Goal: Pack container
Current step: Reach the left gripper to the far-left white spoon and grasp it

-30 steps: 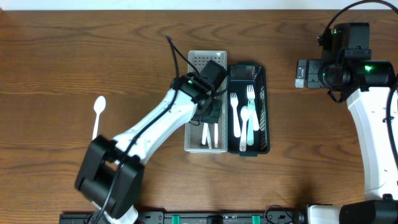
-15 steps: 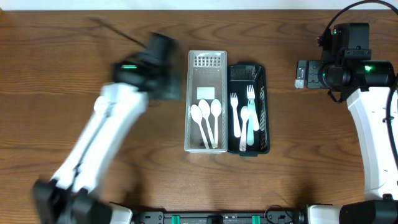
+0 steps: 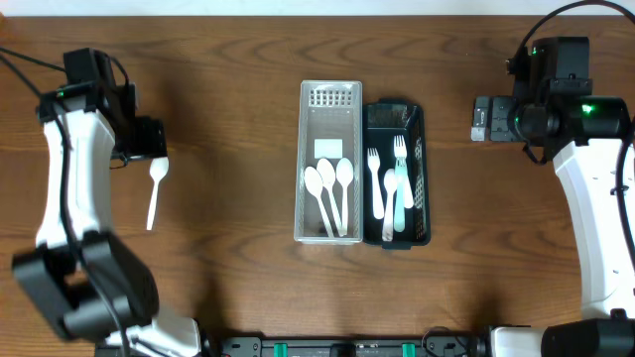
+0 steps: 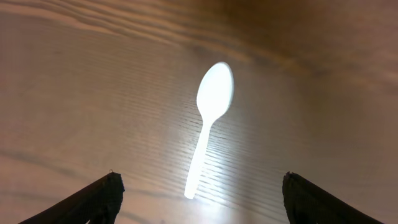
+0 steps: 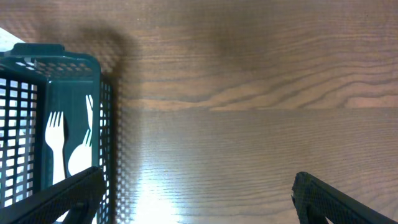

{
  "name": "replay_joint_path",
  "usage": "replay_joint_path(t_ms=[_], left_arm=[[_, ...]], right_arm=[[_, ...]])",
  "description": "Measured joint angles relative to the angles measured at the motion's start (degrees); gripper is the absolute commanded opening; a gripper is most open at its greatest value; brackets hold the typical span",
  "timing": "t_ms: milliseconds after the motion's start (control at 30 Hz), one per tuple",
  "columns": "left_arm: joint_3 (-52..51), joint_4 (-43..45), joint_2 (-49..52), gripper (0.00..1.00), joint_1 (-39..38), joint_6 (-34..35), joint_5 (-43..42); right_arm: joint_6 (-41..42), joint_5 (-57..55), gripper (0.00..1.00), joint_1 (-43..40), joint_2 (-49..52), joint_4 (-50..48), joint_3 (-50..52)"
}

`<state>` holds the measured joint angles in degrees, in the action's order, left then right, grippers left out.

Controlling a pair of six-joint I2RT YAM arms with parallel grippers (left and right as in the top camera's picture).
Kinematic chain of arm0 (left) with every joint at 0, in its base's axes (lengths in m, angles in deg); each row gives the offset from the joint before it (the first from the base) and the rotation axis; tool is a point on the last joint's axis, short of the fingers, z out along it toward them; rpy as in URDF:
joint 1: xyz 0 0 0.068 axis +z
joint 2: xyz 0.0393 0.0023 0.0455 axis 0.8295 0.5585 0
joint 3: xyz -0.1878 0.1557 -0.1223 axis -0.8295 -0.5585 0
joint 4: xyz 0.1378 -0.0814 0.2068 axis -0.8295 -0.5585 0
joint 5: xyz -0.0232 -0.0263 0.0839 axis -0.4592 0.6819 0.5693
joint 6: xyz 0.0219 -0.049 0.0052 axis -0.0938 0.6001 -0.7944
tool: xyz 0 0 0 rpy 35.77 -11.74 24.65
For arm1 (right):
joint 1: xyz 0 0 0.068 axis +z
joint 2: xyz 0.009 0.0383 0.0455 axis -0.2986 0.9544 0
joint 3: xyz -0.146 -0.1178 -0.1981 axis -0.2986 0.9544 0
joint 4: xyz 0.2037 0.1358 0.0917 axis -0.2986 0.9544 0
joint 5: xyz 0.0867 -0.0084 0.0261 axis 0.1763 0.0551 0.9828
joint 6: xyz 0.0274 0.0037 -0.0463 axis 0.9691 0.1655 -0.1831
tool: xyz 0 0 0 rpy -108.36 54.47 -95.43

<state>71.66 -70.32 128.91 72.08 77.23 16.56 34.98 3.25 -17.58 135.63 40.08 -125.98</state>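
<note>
One white basket (image 3: pixel 331 94) sits in the middle of the tabletop (image 3: pixel 228 59) and holds three spoons (image 3: pixel 325 171) side by side. One green basket (image 3: pixel 392 114) stands against its right side. It holds two forks (image 3: pixel 374 164), a spoon and one more pale piece whose kind I cannot tell. A single loose spoon (image 3: pixel 155 193) lies well to the left of the white basket. The left gripper (image 3: pixel 147 139) hangs near that spoon's bowl end, its fingers (image 4: pixel 106 196) spread wide and holding nothing. The right gripper (image 3: pixel 480 119), to the right of the white basket and beyond the green one, also stands wide apart and empty.
</note>
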Motion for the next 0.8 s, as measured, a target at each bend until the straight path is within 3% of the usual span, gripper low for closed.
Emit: replay_joint_path(t_ms=[333,800], left_arm=[[-0.59,6.56,15.26,0.84,3.41,-8.96,-1.36],[-0.33,8.22,20.09,0.82,3.48,-12.96,-4.11]], right_arm=[[-0.15,0.00,0.99,0.00,0.00,1.09,0.00],[-0.11,0.00,0.99,0.00,0.00,1.77,0.00]])
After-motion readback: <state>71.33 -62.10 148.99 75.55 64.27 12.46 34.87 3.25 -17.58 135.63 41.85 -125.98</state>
